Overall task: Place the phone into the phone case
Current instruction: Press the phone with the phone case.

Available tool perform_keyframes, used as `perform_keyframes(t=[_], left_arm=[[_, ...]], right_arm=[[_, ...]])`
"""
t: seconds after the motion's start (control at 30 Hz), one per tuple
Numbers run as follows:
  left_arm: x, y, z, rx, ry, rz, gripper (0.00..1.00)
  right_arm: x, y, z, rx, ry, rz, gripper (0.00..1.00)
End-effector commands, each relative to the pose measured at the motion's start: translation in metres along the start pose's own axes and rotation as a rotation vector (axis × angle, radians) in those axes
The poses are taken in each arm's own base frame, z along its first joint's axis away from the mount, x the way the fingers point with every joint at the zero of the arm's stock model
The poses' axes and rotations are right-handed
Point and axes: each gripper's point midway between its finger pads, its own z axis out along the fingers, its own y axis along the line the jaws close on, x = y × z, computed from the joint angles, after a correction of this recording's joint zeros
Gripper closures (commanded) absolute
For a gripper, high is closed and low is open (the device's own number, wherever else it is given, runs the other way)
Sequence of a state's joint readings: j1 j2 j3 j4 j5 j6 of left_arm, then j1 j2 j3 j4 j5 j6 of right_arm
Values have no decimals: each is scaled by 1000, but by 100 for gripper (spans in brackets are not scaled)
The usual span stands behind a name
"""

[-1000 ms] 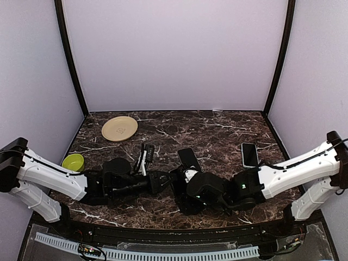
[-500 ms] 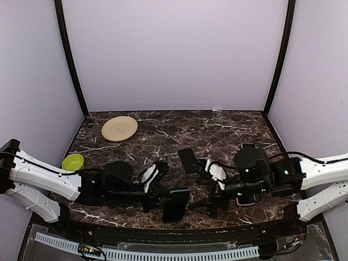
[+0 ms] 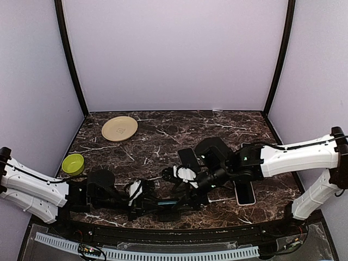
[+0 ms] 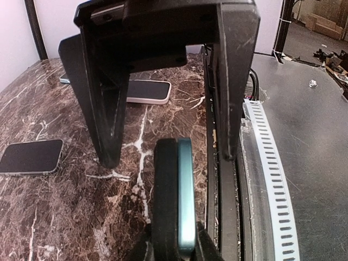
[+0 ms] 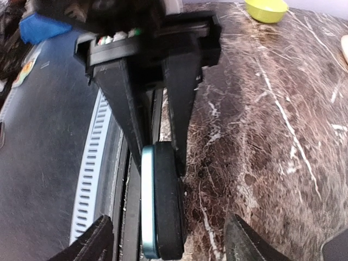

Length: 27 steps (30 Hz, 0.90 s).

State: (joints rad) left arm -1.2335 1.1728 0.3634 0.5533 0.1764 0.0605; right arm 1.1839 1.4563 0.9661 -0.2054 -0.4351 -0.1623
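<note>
The teal-edged phone [image 4: 186, 201] is held on edge against the black phone case [image 4: 163, 196] at the near edge of the table [image 3: 217, 128], near its middle. Both are clamped between the fingers of the left gripper [image 4: 174, 247]. The right gripper [image 5: 168, 220] is poised around them, its 2 fingers spread apart. A dark handset [image 3: 186, 156] and a white-rimmed handset [image 3: 244, 193] are laid flat farther right.
</note>
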Motion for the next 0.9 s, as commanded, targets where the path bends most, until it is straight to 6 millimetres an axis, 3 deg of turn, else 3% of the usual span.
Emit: perform_keyframes(t=[0.0, 0.2, 0.53, 0.6, 0.77, 0.87], left_arm=[[13, 1, -4, -11, 27, 43, 91], [14, 5, -4, -33, 30, 38, 90], [4, 9, -3, -54, 5, 9, 90], [4, 10, -2, -62, 5, -3, 87], [1, 14, -3, -82, -14, -18, 61], [-4, 17, -6, -107, -48, -11, 64]], right_arm=[[-17, 0, 8, -46, -21, -38, 38], [-11, -7, 20, -31, 14, -30, 59], [-12, -9, 16, 19, -6, -50, 100], [-12, -8, 16, 14, -11, -55, 100], [-11, -2, 16, -20, -8, -57, 100], [-10, 1, 15, -34, -7, -57, 100]])
